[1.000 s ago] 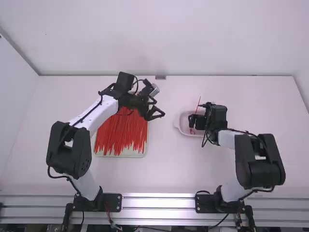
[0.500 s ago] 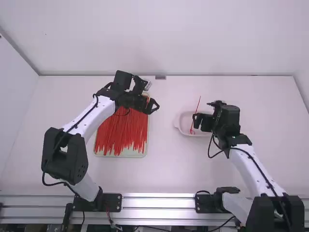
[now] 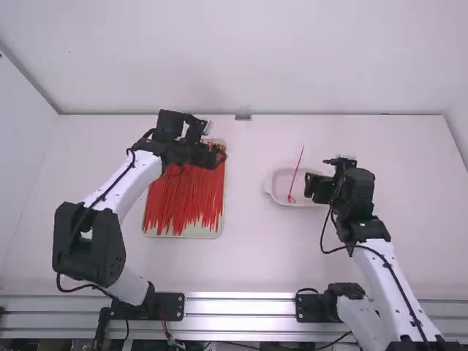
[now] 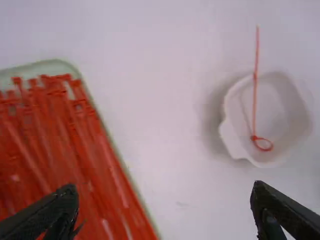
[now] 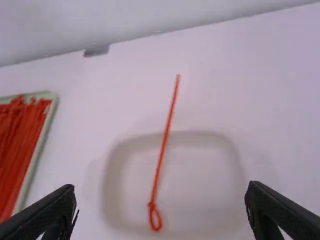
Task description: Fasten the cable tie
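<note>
Inspection finding: no legible text, label, brand, number or sign on any surface in the three views.

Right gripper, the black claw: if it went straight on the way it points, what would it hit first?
The right gripper would probably meet the rim of the shallow white dish first, which holds the looped red cable tie; depth is unclear, so it might pass above.
</note>
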